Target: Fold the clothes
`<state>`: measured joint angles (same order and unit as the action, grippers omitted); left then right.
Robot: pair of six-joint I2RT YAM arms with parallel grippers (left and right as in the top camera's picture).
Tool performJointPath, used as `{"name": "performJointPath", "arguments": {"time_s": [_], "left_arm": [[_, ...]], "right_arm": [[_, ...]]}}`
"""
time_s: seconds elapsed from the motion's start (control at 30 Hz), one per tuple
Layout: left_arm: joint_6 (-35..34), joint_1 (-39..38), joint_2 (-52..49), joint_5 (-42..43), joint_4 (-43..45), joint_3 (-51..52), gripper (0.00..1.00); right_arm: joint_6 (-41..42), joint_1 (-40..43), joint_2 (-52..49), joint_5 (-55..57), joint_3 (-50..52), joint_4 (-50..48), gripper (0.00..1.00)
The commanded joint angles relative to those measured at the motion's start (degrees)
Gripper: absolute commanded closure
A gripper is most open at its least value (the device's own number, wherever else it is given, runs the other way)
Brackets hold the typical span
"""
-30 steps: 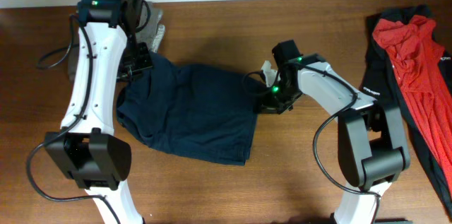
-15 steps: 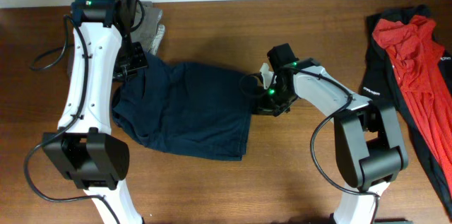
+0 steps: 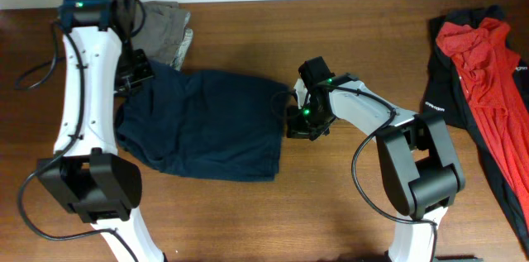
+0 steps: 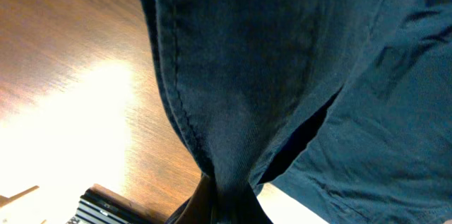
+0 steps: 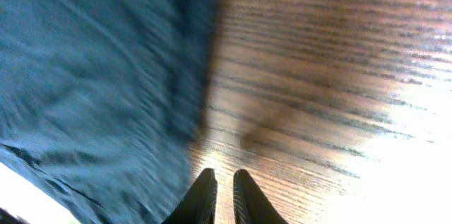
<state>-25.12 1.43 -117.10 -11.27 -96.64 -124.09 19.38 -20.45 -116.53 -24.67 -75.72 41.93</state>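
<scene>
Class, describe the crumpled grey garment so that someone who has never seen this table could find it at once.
Start at the wooden table and look to its far left corner. There, just behind the spread dark navy garment, lies the grey garment, the only pale, bunched-up one.

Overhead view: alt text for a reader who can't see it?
A dark navy garment lies spread at centre, the left gripper pinching its upper-left corner and the right gripper at its right edge. Olive-grey trousers sit at the back left; a red-and-black top lies far right.
</scene>
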Motion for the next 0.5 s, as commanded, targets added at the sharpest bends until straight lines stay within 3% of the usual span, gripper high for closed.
{"name": "performJointPath", "arguments": {"time_s": [0.0, 0.47], "left_arm": [[-0.02, 0.87, 2.40, -1.16, -0.09, -1.57, 0.99], [2.10, 0.26, 2.40, 3.54, -0.09, -1.57, 0.99]], "right_arm": [[0.70, -0.07, -1.05, 1.14, 0.57, -0.52, 0.85], [3.72, -3.19, -1.70, -0.39, 0.57, -5.42, 0.85]]}}
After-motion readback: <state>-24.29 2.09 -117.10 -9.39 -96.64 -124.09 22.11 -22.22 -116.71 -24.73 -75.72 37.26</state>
